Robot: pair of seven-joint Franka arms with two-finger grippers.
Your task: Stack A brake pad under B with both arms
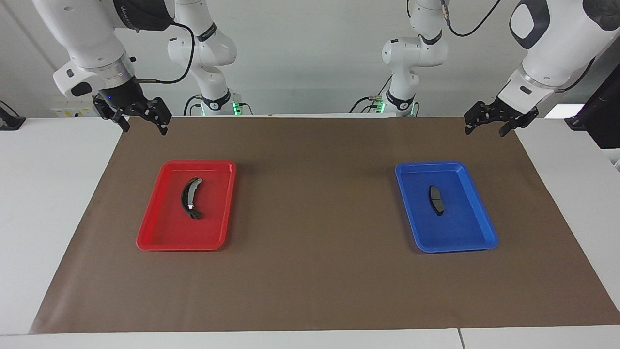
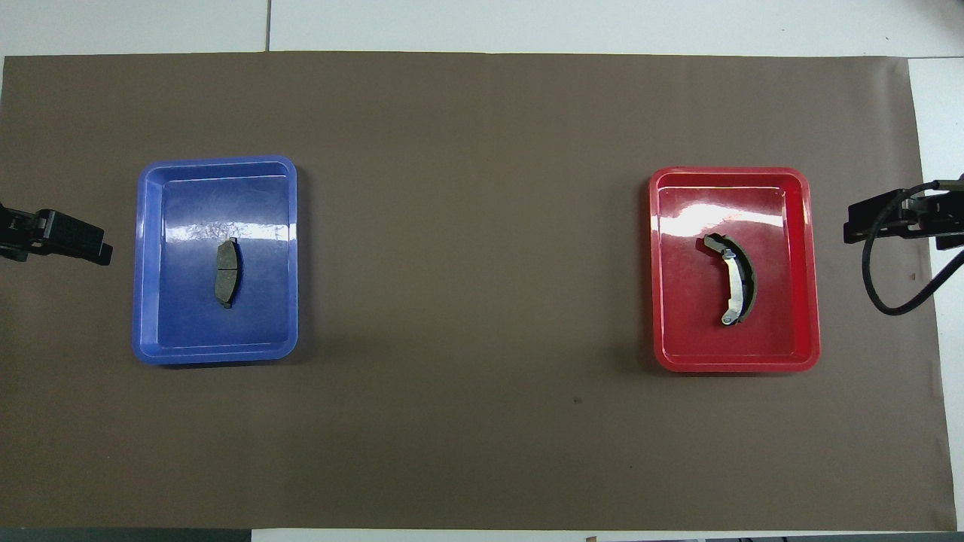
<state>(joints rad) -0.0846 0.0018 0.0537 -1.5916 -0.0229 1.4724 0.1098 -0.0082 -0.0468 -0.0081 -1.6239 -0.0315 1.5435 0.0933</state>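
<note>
The A brake pad (image 1: pixel 437 200) (image 2: pixel 226 273), short, flat and dark grey, lies in the blue tray (image 1: pixel 477 242) (image 2: pixel 151 331) toward the left arm's end of the table. B (image 1: pixel 190 198) (image 2: pixel 734 278), a long black crescent with silvery ends, lies in the red tray (image 1: pixel 155 240) (image 2: pixel 806 346) toward the right arm's end. My left gripper (image 1: pixel 486 130) (image 2: pixel 71 239) hangs open over the mat's edge, apart from the blue tray. My right gripper (image 1: pixel 144 127) (image 2: pixel 877 220) hangs open over the mat's edge, apart from the red tray. Neither holds anything.
A brown mat (image 1: pixel 315 203) (image 2: pixel 474 226) covers the white table (image 1: pixel 43 194); both trays rest on it, far apart. A black cable loops from the right arm (image 2: pixel 892 293).
</note>
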